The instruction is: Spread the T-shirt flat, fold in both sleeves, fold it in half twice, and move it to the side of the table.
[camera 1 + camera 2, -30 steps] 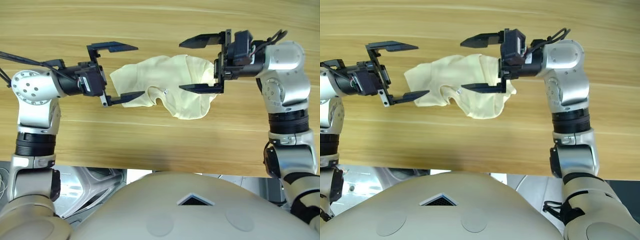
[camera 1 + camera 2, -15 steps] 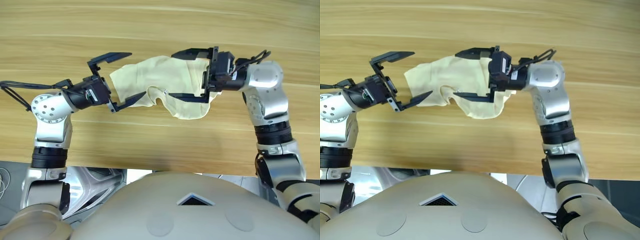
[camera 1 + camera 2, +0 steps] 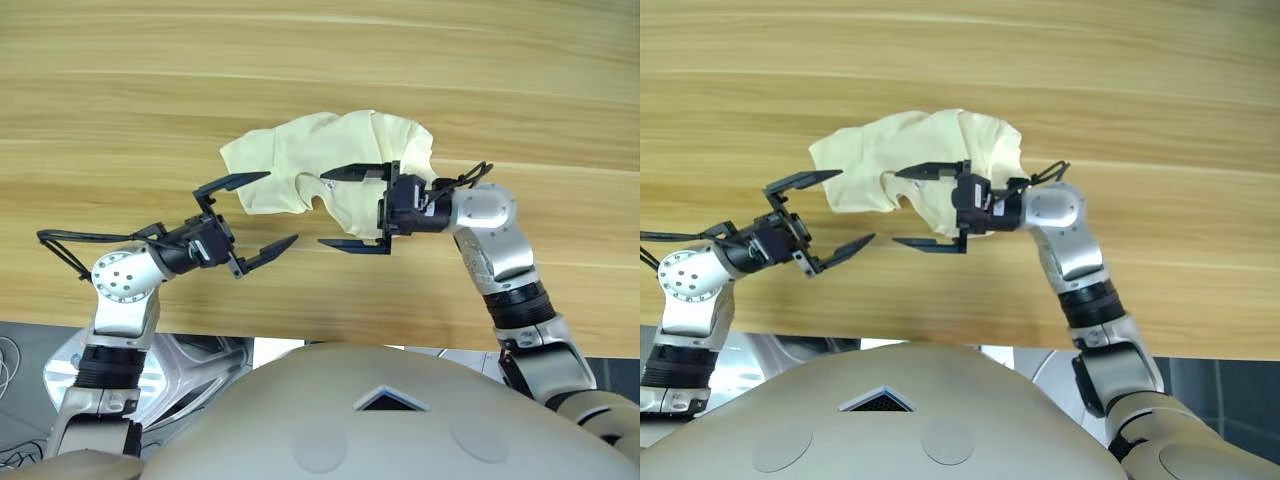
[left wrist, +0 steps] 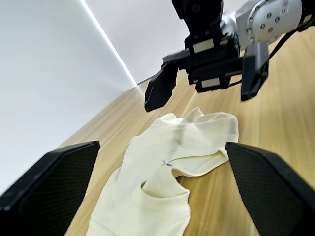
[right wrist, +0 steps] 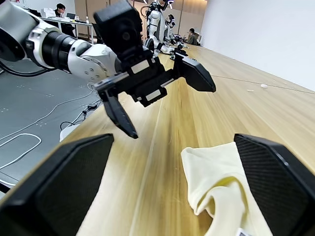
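Wooden table (image 3: 120,90) stretches ahead. Near its front edge my left gripper (image 3: 283,207) and right gripper (image 3: 322,208) gape empty, tips nearly facing: the 2 could clash. Just beyond, the T-shirt (image 3: 300,150) lies crumpled; I might pinch doubled layers.

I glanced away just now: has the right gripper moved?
Yes: the right gripper drew back toward the robot, from the T-shirt's far side to its near edge.
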You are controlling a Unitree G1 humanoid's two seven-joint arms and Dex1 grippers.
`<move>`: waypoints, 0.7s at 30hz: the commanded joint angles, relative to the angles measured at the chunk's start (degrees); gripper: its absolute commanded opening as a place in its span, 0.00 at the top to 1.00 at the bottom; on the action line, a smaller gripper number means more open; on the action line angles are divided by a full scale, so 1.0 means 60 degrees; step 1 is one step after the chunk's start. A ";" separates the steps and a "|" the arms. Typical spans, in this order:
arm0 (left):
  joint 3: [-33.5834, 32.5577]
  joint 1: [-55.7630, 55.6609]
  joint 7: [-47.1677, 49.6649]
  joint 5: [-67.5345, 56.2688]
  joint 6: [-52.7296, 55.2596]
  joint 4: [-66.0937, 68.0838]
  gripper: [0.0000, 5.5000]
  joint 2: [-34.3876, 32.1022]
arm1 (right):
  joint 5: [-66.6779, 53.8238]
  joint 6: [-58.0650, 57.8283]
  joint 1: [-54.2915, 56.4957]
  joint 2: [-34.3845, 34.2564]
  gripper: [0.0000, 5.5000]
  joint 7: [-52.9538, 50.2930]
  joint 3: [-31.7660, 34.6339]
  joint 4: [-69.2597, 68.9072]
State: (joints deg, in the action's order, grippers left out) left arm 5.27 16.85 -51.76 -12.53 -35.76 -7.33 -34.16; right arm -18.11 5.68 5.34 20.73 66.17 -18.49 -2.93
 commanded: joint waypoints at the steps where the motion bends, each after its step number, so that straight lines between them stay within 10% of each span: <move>1: -0.0016 -0.0370 0.0235 0.0391 0.0371 -0.0304 0.14 -0.0146 | 0.0142 0.0087 0.0345 0.0014 0.18 -0.0336 0.0211 -0.0117; 21: 0.0265 -0.3231 0.0628 0.2528 -0.0199 0.2522 0.14 -0.1227 | 0.3489 0.0214 0.1494 0.1263 0.18 -0.1897 -0.0376 -0.0548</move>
State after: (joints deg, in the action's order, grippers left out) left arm 6.00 -1.25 -46.21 3.35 -36.27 7.25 -40.27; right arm 3.46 7.43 12.89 27.75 53.83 -20.94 -5.49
